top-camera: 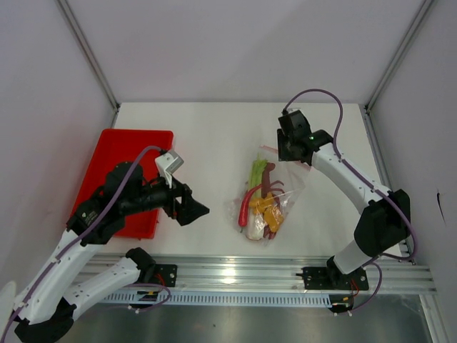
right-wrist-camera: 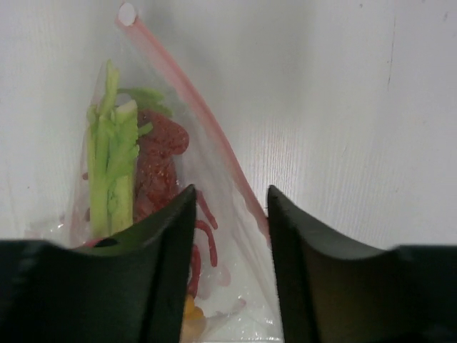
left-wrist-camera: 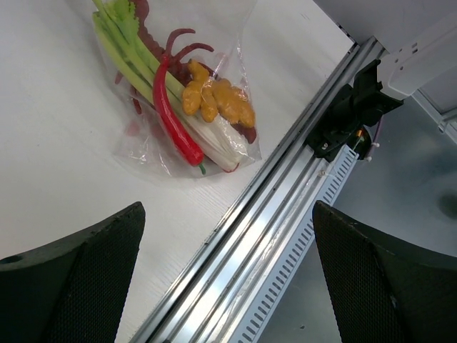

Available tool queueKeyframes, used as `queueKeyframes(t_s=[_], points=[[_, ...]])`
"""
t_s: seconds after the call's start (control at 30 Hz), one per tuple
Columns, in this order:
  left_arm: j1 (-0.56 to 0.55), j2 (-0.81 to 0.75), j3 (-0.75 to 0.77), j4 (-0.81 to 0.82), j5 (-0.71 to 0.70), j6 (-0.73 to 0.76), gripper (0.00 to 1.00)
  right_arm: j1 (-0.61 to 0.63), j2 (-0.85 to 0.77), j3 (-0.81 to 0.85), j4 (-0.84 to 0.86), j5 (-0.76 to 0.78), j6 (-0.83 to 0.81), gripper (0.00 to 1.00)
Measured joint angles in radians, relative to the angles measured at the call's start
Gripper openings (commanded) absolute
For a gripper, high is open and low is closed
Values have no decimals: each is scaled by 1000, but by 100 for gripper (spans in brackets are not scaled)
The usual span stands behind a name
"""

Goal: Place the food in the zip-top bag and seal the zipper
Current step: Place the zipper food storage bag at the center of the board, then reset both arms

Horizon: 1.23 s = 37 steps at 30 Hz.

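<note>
Enclosing one red chili [left-wrist-camera: 175, 121], one zip-top bag [left-wrist-camera: 146, 151], left gripper [left-wrist-camera: 228, 221] released, right gripper [right-wrist-camera: 230, 199] released

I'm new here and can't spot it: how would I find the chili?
On the white table, look at the clear bag lying between the two arms. Inside, beside the green stalks, lies the chili: the only long, glossy, bright red curved piece.
</note>
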Motion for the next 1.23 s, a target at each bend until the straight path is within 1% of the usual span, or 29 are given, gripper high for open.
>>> queueKeyframes(t_s=[0.03, 0.07, 0.13, 0.17, 0.2, 0.47, 0.87, 1.07, 1.23], points=[[0, 0, -4, 2, 3, 0, 99, -3, 7, 6, 0, 4, -3, 57], [0, 0, -6, 2, 4, -1, 100, -5, 12, 10, 1, 6, -4, 67], [0, 0, -12, 7, 5, -2, 99, -5, 16, 17, 1, 13, -8, 79], [0, 0, -15, 7, 5, -2, 99, -5, 16, 19, 1, 17, -10, 96], [0, 0, -18, 8, 5, -3, 99, -5, 16, 22, 2, 24, -7, 99], [0, 6, -22, 15, 12, -8, 100, -4, -2, 25, -3, 58, -18, 99], [0, 7, -33, 29, 16, -24, 99, -4, -119, 22, -24, 61, -2, 99], [0, 7, -44, 45, 31, -25, 100, -3, -221, -69, -31, 40, 35, 99], [0, 8, -58, 60, 38, -32, 100, 2, -320, -192, -33, 18, 61, 99]])
